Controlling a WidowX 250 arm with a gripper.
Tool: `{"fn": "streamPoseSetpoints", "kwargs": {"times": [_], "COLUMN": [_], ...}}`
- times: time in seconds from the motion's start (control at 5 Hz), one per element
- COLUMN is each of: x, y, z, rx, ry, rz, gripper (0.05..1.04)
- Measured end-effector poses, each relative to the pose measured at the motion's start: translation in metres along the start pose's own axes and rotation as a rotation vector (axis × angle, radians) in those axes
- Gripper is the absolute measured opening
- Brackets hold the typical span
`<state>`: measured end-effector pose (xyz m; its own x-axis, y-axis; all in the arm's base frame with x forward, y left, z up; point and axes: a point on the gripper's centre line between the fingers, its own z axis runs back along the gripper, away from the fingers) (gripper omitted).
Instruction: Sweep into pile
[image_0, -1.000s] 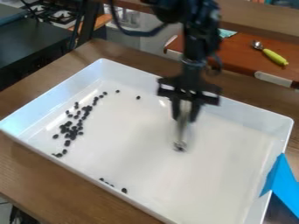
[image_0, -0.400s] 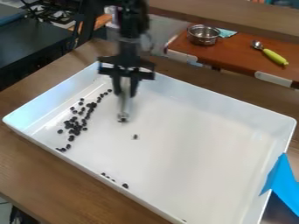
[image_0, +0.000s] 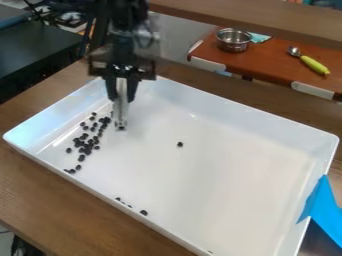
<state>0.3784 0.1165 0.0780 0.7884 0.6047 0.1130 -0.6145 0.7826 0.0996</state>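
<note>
At the left of the white tray, most of the dark pellets lie in a loose, elongated cluster, likely the pile being built. Just right of its upper end, the end effector is clamped on a slim pale tool, held tip down, presumably so its lower end can push pellets along the tray floor. A few strays sit by the near wall, where a sweep could easily miss them. Farther right, one lone pellet lies well apart and probably needs bringing leftward.
</note>
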Motion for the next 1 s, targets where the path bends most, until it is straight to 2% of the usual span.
{"fn": "streamPoseSetpoints", "kwargs": {"times": [0.2,0.4,0.6,0.8,1.0], "x": [-0.009,-0.029,-0.057,-0.085,-0.102], "y": [0.024,0.014,-0.018,-0.053,-0.076], "z": [-0.007,0.008,0.029,0.044,0.04], "rx": [0.026,-0.068,-0.168,-0.221,-0.238], "ry": [0.053,0.086,0.105,0.083,0.065], "rz": [0.116,0.097,0.051,0.016,0.026], "gripper": [0.352,0.352,0.352,0.352,0.352]}}
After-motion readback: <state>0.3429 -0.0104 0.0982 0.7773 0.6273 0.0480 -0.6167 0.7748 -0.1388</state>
